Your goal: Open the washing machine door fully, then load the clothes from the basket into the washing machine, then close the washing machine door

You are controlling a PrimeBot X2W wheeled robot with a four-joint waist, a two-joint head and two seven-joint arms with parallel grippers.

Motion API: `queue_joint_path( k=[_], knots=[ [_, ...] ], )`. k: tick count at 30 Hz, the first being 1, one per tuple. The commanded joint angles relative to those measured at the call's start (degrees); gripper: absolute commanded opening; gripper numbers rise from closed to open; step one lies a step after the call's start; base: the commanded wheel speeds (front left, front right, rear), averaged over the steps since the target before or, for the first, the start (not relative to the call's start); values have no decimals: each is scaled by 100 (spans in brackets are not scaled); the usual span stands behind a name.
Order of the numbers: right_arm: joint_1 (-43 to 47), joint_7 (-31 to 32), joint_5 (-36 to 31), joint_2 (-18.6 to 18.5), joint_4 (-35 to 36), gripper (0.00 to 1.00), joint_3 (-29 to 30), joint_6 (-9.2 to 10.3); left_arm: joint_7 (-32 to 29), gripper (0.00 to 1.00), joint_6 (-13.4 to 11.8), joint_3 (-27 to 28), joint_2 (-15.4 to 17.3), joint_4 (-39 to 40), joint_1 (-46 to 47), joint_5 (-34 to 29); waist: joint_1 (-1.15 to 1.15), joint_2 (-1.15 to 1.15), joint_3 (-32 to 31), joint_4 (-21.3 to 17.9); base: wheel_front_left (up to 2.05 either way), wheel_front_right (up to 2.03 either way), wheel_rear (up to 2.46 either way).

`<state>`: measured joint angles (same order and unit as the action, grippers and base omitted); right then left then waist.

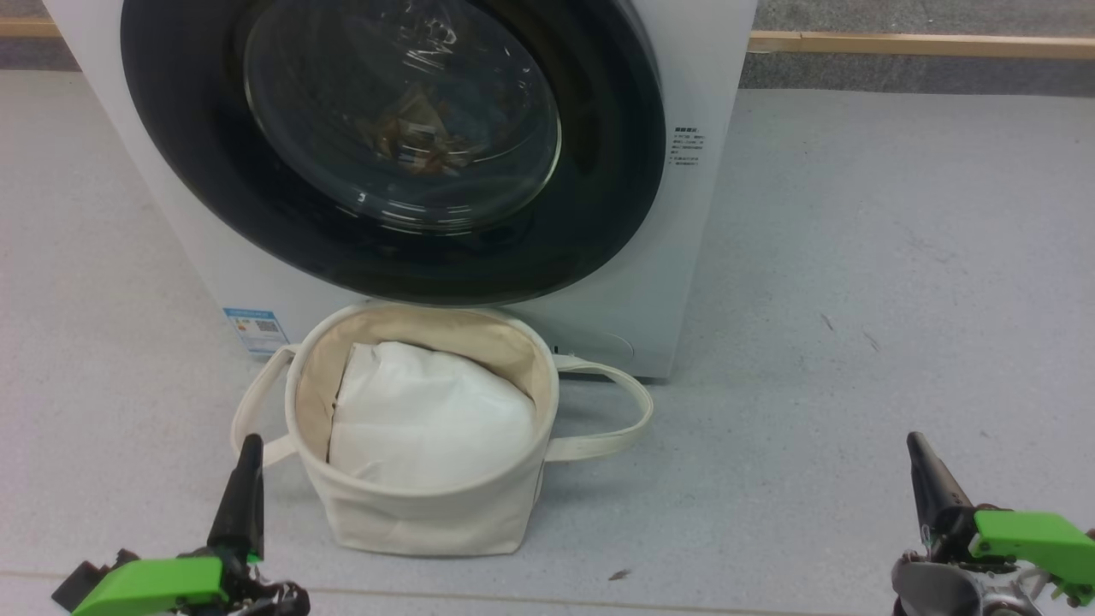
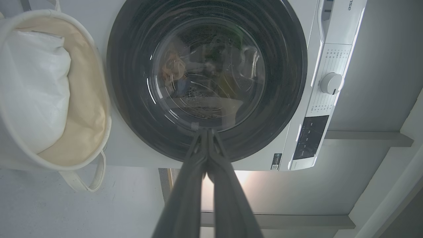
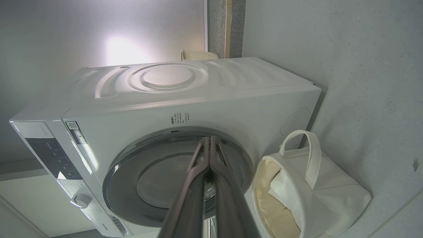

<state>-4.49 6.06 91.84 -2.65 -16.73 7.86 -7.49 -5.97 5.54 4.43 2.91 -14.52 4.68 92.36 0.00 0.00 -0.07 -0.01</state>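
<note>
The white washing machine stands ahead of me with its door shut, black rim flat against the front. Through the glass, the clothes show as a crumpled orange-brown printed patch inside the drum. The cream basket sits on the floor right before the washer and holds a plain white cushion-like lump. My left gripper is shut and empty, low and just left of the basket. My right gripper is shut and empty too, well right of it. In the left wrist view the left gripper points at the door.
The basket's strap handles loop out onto the grey floor on both sides. The washer's control panel and dial lie beside the door. A wooden skirting strip runs along the wall behind. Open floor stretches to the right of the washer.
</note>
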Motion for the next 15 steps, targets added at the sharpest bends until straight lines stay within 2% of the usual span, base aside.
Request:
queue_joint_path(
  k=[1,15],
  knots=[
    [-253,51,22,-23,208,0,-120,0,-28,0,9,189,20,225,161,1,0,0,0,0,0,0,0],
    [-253,51,22,-23,208,0,-120,0,-30,0,9,192,18,225,161,-2,0,0,0,0,0,0,0]
  ],
)
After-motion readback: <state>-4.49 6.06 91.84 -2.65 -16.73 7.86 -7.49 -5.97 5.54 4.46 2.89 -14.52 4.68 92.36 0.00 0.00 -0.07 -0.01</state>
